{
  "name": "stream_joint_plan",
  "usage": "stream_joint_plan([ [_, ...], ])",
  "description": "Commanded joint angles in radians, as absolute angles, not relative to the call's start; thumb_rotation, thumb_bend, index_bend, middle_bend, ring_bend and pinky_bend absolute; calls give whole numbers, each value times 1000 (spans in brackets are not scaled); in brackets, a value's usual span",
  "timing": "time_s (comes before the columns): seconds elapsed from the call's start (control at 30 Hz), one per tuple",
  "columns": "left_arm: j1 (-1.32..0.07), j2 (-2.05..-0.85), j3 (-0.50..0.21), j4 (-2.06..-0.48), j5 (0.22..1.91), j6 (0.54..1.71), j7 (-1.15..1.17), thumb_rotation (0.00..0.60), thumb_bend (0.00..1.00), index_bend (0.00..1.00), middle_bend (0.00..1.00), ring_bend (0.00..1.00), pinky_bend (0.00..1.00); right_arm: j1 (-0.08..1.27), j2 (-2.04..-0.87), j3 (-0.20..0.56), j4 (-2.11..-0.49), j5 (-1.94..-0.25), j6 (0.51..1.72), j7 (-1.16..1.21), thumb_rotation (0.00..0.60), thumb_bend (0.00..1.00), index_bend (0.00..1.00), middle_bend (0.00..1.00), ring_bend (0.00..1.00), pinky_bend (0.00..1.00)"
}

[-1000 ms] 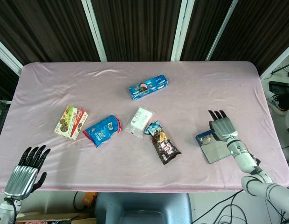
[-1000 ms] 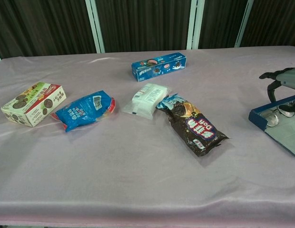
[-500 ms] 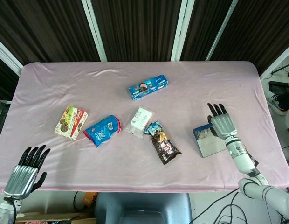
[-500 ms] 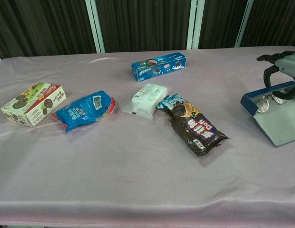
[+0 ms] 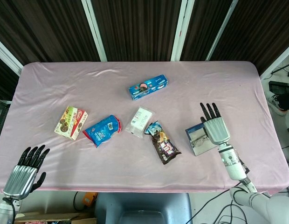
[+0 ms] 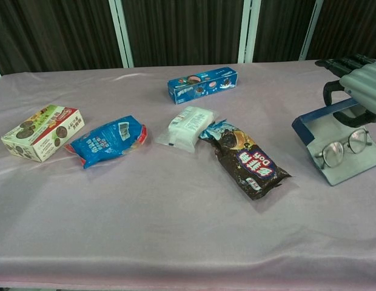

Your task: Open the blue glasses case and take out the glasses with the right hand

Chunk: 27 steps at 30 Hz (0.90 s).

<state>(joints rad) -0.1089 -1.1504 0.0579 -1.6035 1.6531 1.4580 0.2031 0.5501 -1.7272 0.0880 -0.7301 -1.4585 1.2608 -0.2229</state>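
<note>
1. The right hand (image 5: 214, 128) sits at the right of the head view, palm down with its back to the camera and its dark fingers stretched toward the top of the frame; its silver forearm runs down to the lower right corner.
2. In the chest view the same hand (image 6: 356, 85) shows at the upper right edge, fingers curved down over the blue glasses case (image 6: 324, 130); the index finger reaches down behind the case's raised blue wall — the hand grips the case.
3. The blue glasses case is held open, tilted and raised off the table at the right, its grey inside facing up; in the head view it (image 5: 196, 139) lies partly under the hand.
4. The glasses (image 6: 342, 147) lie on the grey inside of the case, lenses toward the camera, just below the hand; touching or apart cannot be told.
5. The left hand (image 5: 27, 170) hangs at the lower left corner of the head view, off the table's near edge, fingers spread and upright — holding nothing.
6. Elsewhere on the pink cloth: a blue biscuit box (image 5: 148, 87) up centre; a white packet (image 5: 140, 121) touching a dark brown snack bag (image 5: 162, 143); a blue snack bag (image 5: 102, 129); a cookie box (image 5: 71, 122) at the left.
</note>
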Motion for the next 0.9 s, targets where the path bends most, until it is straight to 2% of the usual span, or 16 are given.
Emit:
stream_joint_plan([
  [0.03, -108, -1150, 59, -1603, 1655, 1460, 203, 600, 409, 0, 0, 0, 0, 550, -1739, 91, -715, -1457, 1253, -227, 600, 553, 643, 50, 0, 0],
  [0.17, -108, -1151, 59, -1603, 1656, 1460, 204, 600, 408, 0, 0, 0, 0, 561, -1749, 113, -689, -1436, 1227, -250, 600, 553, 646, 52, 0, 0],
  [0.37, -109, -1154, 59, -1604, 1654, 1455, 213, 600, 408, 0, 0, 0, 0, 608, -1767, 198, -624, -1353, 1161, -314, 600, 553, 646, 52, 0, 0],
  [0.53, -110, -1158, 59, -1605, 1652, 1451, 223, 600, 409, 0, 0, 0, 0, 660, -1793, 274, -549, -1254, 1043, -367, 600, 553, 635, 53, 0, 0],
  [0.77, -113, -1161, 56, -1605, 1644, 1442, 228, 600, 409, 0, 0, 0, 0, 692, -1832, 302, -482, -1178, 891, -401, 600, 553, 378, 42, 0, 0],
  [0.9, -114, -1160, 56, -1605, 1643, 1442, 227, 600, 409, 0, 0, 0, 0, 686, -1820, 288, -504, -1189, 881, -376, 600, 509, 303, 16, 0, 0],
])
